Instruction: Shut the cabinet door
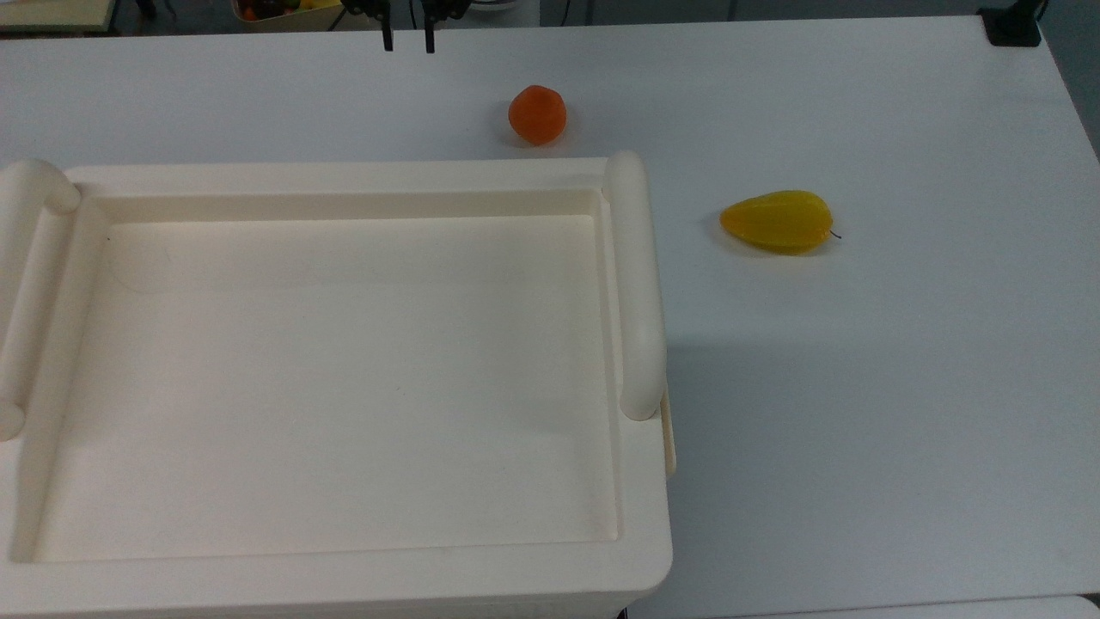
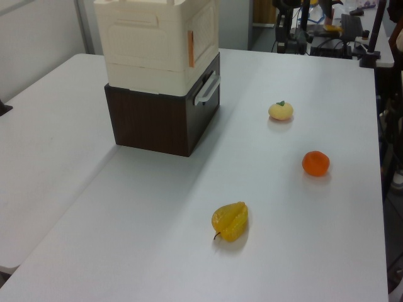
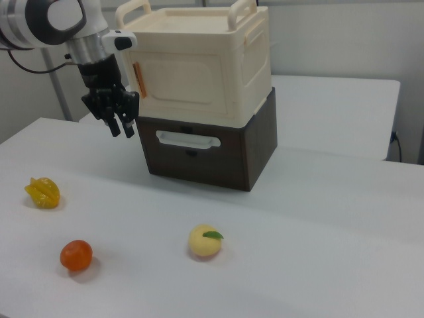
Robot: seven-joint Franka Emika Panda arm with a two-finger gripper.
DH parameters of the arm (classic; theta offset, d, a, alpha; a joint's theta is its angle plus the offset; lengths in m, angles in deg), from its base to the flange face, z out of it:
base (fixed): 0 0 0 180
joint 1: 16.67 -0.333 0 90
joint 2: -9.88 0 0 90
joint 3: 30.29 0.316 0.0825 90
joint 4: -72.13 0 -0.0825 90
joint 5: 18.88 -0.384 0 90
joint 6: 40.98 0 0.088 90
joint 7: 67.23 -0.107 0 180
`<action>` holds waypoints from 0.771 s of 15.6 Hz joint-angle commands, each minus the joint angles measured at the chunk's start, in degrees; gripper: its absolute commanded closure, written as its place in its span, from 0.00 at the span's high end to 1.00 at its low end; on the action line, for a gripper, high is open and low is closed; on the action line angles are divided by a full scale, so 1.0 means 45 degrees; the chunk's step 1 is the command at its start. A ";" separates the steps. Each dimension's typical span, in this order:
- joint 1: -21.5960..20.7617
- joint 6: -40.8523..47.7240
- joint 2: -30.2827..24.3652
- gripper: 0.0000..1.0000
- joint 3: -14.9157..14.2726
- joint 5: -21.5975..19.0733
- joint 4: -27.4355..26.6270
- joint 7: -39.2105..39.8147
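The cream cabinet (image 3: 199,63) stands on a dark brown drawer box (image 3: 255,156); its recessed top (image 1: 344,370) takes up the top view's left half. The cabinet door (image 3: 182,83) is the panel with a raised border and an orange fitting at its edge. It lies flush with the cabinet's front, and it also shows on the cabinet's right face in the left view (image 2: 204,31). My gripper (image 3: 122,132) hangs open just off the right view's left of the door, not touching it. Its two fingertips show apart at the top view's upper edge (image 1: 408,41).
An orange fruit (image 1: 537,114) lies just beyond the cabinet's far edge, near the gripper. A yellow star fruit (image 1: 778,222) lies to the top view's right. A pale yellow fruit (image 3: 204,241) sits in front of the drawer box, whose front carries a white handle (image 3: 187,139).
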 commanded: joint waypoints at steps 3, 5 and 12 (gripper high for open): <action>-0.0030 0.0083 -0.0311 1.00 0.0084 0.0119 -0.0342 -0.0249; 0.0009 0.0083 -0.0311 1.00 0.0064 0.0118 -0.0341 -0.0328; 0.0049 0.0295 -0.0330 1.00 0.0045 0.0060 -0.0264 -0.0640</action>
